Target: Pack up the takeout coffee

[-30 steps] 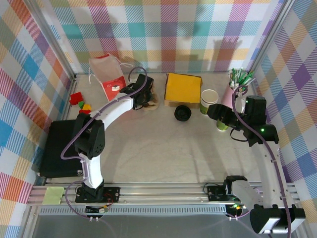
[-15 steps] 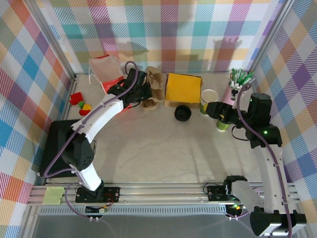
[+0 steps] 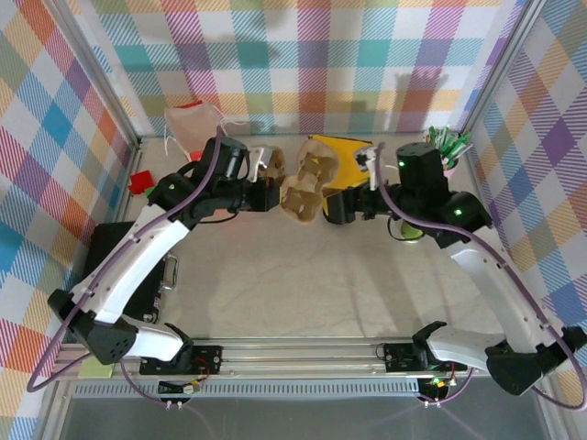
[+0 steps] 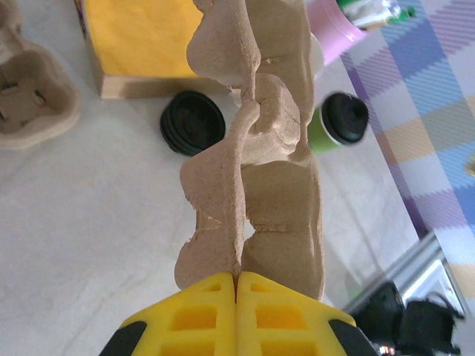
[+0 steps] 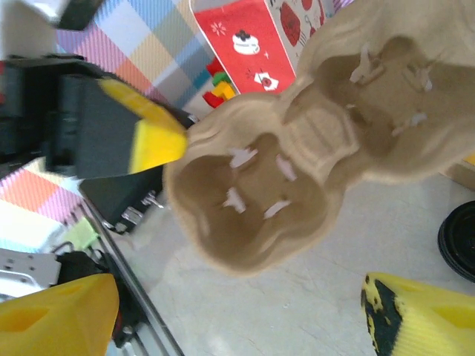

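The left tool (image 4: 236,276) is pinched tight on one wall of the cardboard cup carrier (image 3: 307,183). It holds the carrier tilted, apparently off the tabletop (image 3: 293,275), with the wells facing the right tool (image 5: 237,288). That tool's yellow fingers stand wide with nothing gripped. The takeout coffee (image 4: 316,59) sits at about 3 o'clock from the carrier, beside the pink cup (image 4: 334,26). In the left wrist view I catch just a cream sliver of it past the carrier's edge. A dark-topped green cup (image 4: 338,122) stands nearer, and a loose black lid (image 4: 193,122) lies at the carrier's 4 o'clock. I'd expect the paper cup to be light and thin-walled, easy to crush or tip, and I cannot tell whether it holds liquid. The safest hold looks like a gentle squeeze across the sides below the rolled rim, kept upright.
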Tool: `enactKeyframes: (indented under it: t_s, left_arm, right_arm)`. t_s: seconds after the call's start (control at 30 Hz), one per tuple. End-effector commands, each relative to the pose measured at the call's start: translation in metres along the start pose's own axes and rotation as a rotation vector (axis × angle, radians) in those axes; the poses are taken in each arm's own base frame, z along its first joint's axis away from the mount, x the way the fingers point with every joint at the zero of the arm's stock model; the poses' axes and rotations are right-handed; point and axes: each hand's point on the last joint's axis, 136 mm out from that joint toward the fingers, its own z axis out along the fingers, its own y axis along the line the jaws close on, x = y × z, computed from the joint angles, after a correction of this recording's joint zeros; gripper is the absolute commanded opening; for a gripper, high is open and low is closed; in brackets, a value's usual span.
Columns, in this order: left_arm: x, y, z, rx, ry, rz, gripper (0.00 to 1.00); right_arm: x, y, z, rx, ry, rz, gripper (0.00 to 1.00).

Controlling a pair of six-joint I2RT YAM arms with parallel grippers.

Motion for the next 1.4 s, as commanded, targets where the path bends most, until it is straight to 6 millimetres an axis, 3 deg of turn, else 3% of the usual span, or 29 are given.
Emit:
enactKeyframes:
  t_s: [0.0,0.23,0.6,0.9,1.27,1.37]
  left_arm:
    - [0.032,-0.006,-0.015,0.041,0.09,0.045,0.0]
    - [0.049,-0.011,-0.026,0.075,0.116,0.07,0.0]
    - [0.058,-0.014,-0.027,0.094,0.135,0.084,0.0]
    - [0.06,-0.014,-0.026,0.098,0.142,0.086,0.0]
    - [0.061,-0.014,-0.024,0.102,0.147,0.083,0.0]
    - [0.062,-0.013,-0.023,0.098,0.149,0.082,0.0]
  right_arm:
    - [0.01,-0.005,0.007,0.097,0.087,-0.115,0.84]
    - [0.022,0.007,0.041,0.128,0.195,-0.26,0.82]
    - [0.032,-0.002,0.072,0.134,0.269,-0.299,0.76]
    - [0.04,0.002,0.082,0.082,0.303,-0.33,0.65]
    - [0.04,0.0,0.09,0.078,0.297,-0.327,0.65]
    - [0.04,0.0,0.091,0.076,0.3,-0.328,0.57]
